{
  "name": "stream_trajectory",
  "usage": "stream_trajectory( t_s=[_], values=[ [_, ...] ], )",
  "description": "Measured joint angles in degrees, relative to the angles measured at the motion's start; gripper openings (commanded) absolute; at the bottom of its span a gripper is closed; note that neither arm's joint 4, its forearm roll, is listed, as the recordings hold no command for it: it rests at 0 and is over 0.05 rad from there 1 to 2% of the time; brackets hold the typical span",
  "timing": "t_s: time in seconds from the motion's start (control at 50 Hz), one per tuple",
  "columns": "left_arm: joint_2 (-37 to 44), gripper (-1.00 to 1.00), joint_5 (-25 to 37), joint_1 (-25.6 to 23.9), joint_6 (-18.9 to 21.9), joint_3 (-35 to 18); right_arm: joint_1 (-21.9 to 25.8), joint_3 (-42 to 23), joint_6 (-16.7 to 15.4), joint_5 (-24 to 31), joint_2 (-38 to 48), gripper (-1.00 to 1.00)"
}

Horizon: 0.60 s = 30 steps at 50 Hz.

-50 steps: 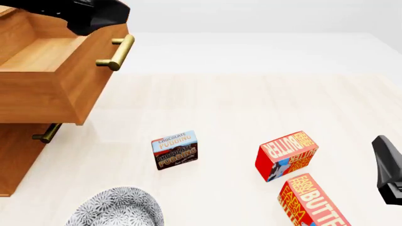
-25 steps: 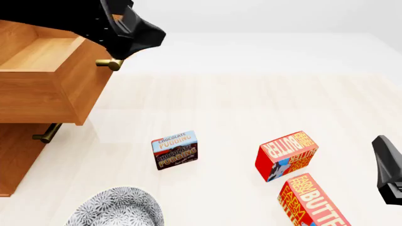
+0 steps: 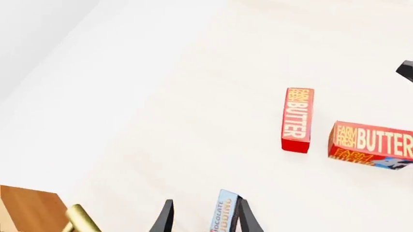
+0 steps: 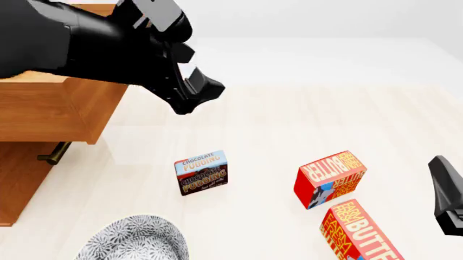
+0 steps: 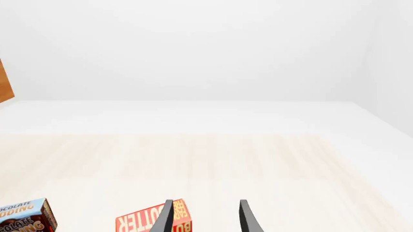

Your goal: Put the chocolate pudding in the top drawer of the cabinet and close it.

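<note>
The cabinet (image 4: 29, 179) is orange-brown wood; its top drawer (image 4: 62, 111) stands pulled out. The left gripper (image 4: 192, 95) (matte black) hangs above the table (image 4: 289, 119), fingers parted, empty. The chocolate pudding (image 4: 201, 172), a small flat box, lies on the pale table. The right gripper (image 5: 204, 217) is parted, empty.

Chocolate pudding (image 4: 201, 172) on the table (image 4: 289, 119), cabinet (image 4: 29, 162) far left, butter boxes (image 4: 330, 178) right.
</note>
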Motion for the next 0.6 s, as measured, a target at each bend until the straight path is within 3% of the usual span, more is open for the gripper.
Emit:
stream_trajectory(
  t_s=[0.6],
  values=[
    [4.3, 1.00, -9.4, -1.0, -1.7, 11.3, 0.0, 0.0, 0.0, 0.0, 0.0, 1.00]
  ],
)
